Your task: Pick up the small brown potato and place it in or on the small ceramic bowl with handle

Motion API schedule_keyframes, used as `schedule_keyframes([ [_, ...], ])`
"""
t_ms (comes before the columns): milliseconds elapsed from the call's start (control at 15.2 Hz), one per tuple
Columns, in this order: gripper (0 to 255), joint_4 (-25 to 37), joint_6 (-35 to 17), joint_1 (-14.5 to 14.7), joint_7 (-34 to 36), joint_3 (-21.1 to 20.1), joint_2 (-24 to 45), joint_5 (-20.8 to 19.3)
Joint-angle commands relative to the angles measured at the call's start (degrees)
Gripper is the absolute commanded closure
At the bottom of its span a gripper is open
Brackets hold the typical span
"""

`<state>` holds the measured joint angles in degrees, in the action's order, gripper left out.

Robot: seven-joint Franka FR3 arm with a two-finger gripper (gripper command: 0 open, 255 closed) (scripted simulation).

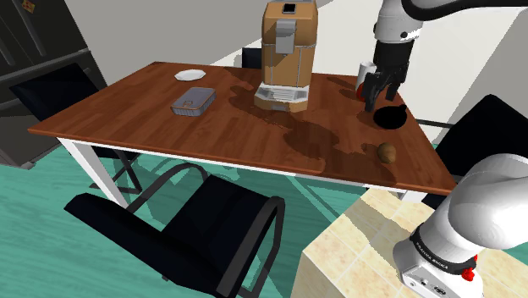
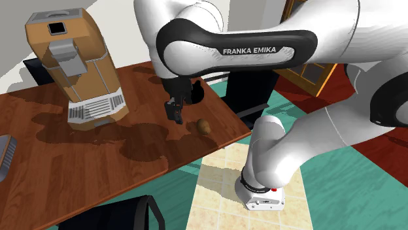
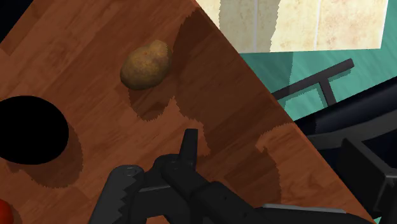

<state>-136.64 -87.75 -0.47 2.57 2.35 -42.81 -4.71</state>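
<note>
The gripper (image 1: 380,98) hangs empty, its 2 fingers apart, near the black bowl (image 1: 391,117). The potato (image 1: 387,153) lies by the table's (image 1: 254,135) edge.

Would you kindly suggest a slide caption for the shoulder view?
Open tool hangs above the wooden table, the brown potato lying free near the table's edge.

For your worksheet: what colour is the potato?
The potato is mottled tan-brown, clearest in the wrist view.
</note>
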Motion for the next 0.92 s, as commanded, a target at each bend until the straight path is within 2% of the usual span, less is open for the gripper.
schedule_keyframes([
  [0,0,0.0,0.0,0.0,0.0,0.0,0.0,0.0],
  [858,0,-11.1,-16.9,-10.8,12.9,4.4,12.3,-7.3],
])
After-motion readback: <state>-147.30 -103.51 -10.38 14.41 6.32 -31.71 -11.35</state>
